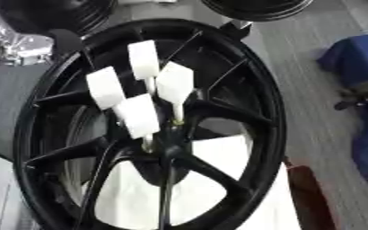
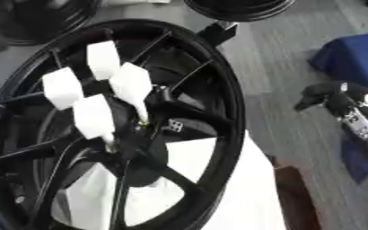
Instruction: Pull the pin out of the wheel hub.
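Four white block-headed pins (image 1: 138,115) rise toward the camera from the middle of the frame, their thin shafts running down into the hub (image 1: 168,150) of a black spoked wheel (image 1: 269,112). All four appear seated; none is drawn yet. The wheel fills the centre and left of the frame and lies tilted over a white sheet (image 1: 218,152) that shows between the lower spokes.

The right hand (image 2: 346,105) shows at the right edge of the right eye view, well apart from the wheel and touching nothing of the task. It is open. The left hand is in view at the upper-left corner of the left eye view.

Risks, as judged:
- The pin heads stand close together, so a reach for one may knock or catch its neighbour.
- A pull off the shaft's line may bind or bend the thin shaft.
- The tilted wheel may shift on the sheet if a pin sticks.

Other items: a second wheel (image 1: 258,9) at the top edge, a blue object (image 1: 360,58) at upper right, and a reddish-brown block (image 1: 309,193) at lower right.

Markings: a small pale square (image 2: 174,125) sits near the hub, and nothing on it can be read. No brand or lettering is legible anywhere.
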Robot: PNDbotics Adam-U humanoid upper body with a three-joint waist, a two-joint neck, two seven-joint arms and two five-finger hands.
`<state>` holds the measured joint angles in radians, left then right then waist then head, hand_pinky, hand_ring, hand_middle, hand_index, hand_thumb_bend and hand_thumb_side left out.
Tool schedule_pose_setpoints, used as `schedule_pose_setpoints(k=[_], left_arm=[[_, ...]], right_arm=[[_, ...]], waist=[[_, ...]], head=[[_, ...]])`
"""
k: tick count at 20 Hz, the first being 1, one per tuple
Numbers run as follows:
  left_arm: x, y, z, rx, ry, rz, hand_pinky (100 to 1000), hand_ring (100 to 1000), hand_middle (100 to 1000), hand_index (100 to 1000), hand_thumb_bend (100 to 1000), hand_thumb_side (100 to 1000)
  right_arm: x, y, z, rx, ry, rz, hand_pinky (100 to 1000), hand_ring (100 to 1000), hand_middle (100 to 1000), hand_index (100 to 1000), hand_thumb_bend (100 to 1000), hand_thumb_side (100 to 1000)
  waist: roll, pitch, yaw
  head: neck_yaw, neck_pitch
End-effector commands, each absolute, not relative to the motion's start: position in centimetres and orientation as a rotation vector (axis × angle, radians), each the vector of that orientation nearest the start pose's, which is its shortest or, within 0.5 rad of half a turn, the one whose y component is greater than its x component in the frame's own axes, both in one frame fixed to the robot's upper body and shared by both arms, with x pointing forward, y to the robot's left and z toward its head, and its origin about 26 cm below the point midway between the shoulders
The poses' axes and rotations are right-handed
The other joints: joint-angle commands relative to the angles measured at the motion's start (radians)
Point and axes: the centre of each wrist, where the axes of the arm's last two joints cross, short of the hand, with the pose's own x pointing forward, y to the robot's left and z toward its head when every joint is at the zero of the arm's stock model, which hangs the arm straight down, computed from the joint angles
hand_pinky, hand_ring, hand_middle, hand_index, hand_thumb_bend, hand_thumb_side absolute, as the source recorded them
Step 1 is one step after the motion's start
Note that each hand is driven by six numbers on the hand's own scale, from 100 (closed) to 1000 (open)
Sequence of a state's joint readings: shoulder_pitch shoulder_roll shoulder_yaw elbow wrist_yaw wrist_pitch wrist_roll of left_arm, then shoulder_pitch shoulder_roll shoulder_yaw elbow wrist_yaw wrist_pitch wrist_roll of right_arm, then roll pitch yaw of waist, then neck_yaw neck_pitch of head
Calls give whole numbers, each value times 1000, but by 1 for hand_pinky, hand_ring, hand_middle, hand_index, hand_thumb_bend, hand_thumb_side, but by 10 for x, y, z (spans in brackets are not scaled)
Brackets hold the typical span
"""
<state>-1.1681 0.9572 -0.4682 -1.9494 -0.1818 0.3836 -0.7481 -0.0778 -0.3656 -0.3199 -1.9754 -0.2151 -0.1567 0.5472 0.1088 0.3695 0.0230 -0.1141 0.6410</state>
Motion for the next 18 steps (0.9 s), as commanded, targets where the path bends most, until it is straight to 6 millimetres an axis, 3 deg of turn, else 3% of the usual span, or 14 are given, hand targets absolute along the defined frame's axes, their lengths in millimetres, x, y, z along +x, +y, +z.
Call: schedule_pose_setpoints(k=[1, 13, 18], left_arm=[[275, 182, 420, 739, -1627, -1829, 800, 779, 685, 837, 318, 649], [290, 173, 405, 680, -1446, -1893, 806, 788, 699, 830, 382, 692], [297, 173, 399, 693, -1381, -1902, 817, 799, 707, 829, 453, 710]], right_arm=[[259, -367, 177, -51, -2159, 700, 947, 677, 613, 762, 100, 722], [259, -367, 176, -50, -2158, 706, 947, 677, 613, 762, 100, 725], [260, -367, 176, -49, -2159, 708, 947, 677, 613, 762, 100, 726]], waist=[[-7, -31, 3], [-9, -24, 1], [-9, -23, 0]], head=[[2, -5], [6, -2], [9, 1]])
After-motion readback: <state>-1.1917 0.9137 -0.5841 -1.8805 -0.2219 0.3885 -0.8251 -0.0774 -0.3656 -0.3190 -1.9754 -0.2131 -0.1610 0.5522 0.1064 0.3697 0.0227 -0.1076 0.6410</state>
